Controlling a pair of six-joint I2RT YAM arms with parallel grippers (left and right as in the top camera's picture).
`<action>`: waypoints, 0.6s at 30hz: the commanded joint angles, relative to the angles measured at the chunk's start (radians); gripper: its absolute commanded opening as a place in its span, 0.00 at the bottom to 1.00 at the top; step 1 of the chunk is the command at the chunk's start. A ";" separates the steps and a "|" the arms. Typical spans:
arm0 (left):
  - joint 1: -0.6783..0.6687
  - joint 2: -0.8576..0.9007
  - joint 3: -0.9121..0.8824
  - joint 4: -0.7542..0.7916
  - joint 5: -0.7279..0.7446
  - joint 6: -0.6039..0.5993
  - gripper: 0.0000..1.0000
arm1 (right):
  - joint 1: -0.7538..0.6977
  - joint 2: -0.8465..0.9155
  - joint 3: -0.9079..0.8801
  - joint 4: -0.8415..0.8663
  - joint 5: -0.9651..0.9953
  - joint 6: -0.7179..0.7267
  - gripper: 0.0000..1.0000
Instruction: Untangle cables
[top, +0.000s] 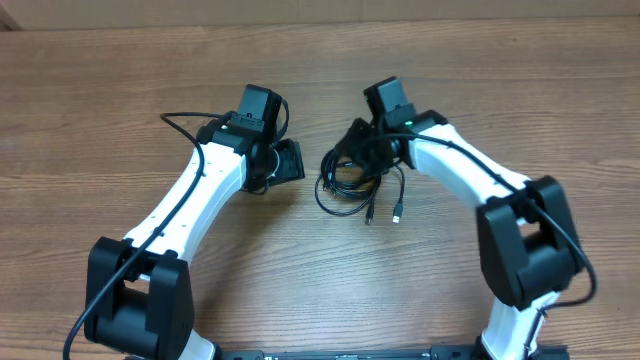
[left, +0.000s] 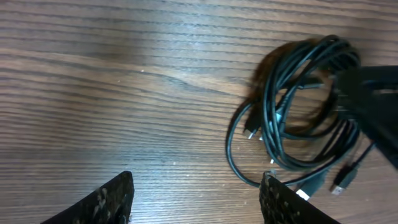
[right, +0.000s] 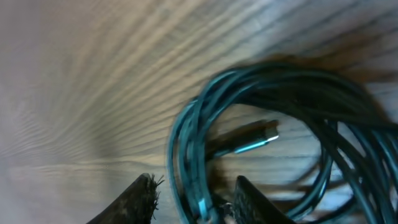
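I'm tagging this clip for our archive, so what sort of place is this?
Probably a robotics lab bench: a white-and-black left arm and right arm work at a wood-grain table, with a tangle of thin black cables between them.

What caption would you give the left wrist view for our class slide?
The left fingers hang open above the wooden table, with the tangled black cables lying at the frame's right.
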 joint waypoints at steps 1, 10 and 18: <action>0.011 0.005 0.015 -0.005 -0.031 -0.013 0.65 | 0.010 0.038 0.022 0.018 0.014 0.020 0.38; 0.012 0.005 0.015 -0.005 -0.031 -0.012 0.67 | 0.041 0.098 0.022 0.069 0.023 0.017 0.32; 0.011 0.005 0.015 -0.005 -0.029 -0.013 0.68 | 0.065 0.114 0.022 0.071 0.086 0.017 0.24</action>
